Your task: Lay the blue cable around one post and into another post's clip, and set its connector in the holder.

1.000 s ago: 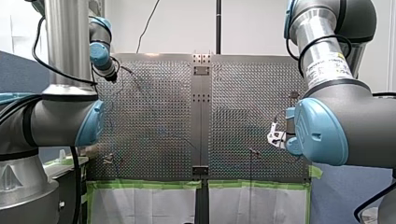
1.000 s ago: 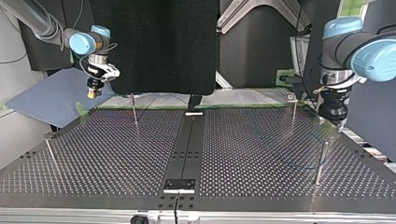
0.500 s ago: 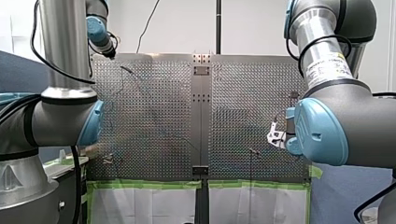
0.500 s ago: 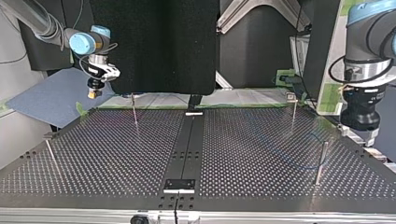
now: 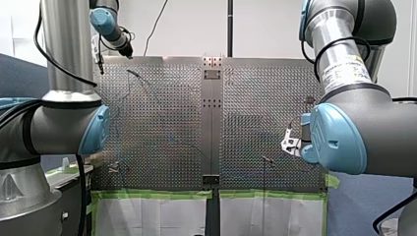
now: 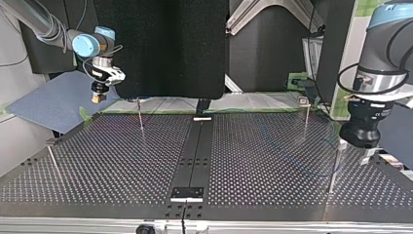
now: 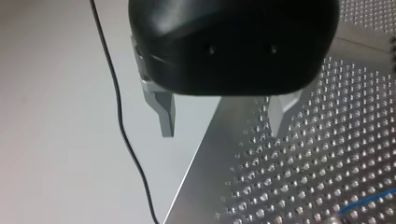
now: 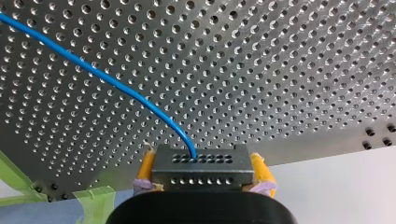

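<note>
Our right tool point(image 8: 203, 173) is closed on the connector point(image 8: 203, 163), gripping its short ends between yellow pads point(image 8: 146, 167). It hangs off the counter's point(image 8: 289, 56) far left corner in the top view. The blue cable point(image 8: 107, 79) leaves the connector's face and runs in a loose curve over the counter. Our left tool point(image 7: 223, 119) is wide open with nothing between its fingers point(image 7: 166, 114). It hovers over the counter's right edge in the top view, just above and beside a post point(image 6: 334, 165).

The risks, as we judge them:
- **Post strike:** the left tool is so near the post that a careless descent could hit or bend it.
- **Missed grasp:** the cable is thin and lies low on the plate, so the bare fingers may close beside it or scrape the counter.
- **Twisted connector:** if the slack snags on a post while we pull, the connector could turn between the pads or the cable could kink where it exits.

The counter is shiny perforated metal with an even grid of holes. The connector is a grey box-shaped block with two rows of small holes. The cable is smooth and springy-looking, the posts are slim metal rods, the fingers are flat and hard, and the pads look soft.
</note>
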`<action>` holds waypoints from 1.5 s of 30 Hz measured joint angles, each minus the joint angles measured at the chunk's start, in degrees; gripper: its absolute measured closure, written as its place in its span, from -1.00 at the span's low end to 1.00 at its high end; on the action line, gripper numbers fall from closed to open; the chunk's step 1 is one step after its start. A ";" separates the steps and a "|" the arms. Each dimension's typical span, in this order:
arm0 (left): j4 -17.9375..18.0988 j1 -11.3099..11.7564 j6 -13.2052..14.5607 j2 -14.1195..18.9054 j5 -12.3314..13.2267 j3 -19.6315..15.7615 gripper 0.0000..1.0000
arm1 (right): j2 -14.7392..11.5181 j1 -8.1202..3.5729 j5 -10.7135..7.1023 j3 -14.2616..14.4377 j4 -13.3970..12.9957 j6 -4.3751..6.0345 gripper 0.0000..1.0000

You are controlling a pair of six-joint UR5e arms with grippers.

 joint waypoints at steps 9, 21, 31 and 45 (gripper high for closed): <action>-4.45 -1.38 0.64 -0.16 -1.34 4.45 -1.00 | 0.01 0.00 -0.02 0.02 -0.06 0.01 1.00; -9.99 -2.82 1.31 -2.10 -3.52 5.11 -1.00 | 0.03 0.00 -0.26 0.02 0.07 0.01 1.00; -9.18 -3.07 1.51 -2.47 -3.94 4.49 -1.00 | 0.02 0.00 -0.27 0.02 0.18 0.01 1.00; -10.96 -3.47 1.44 -2.64 -7.00 4.47 -1.00 | 0.02 0.06 -0.27 0.02 0.22 0.00 1.00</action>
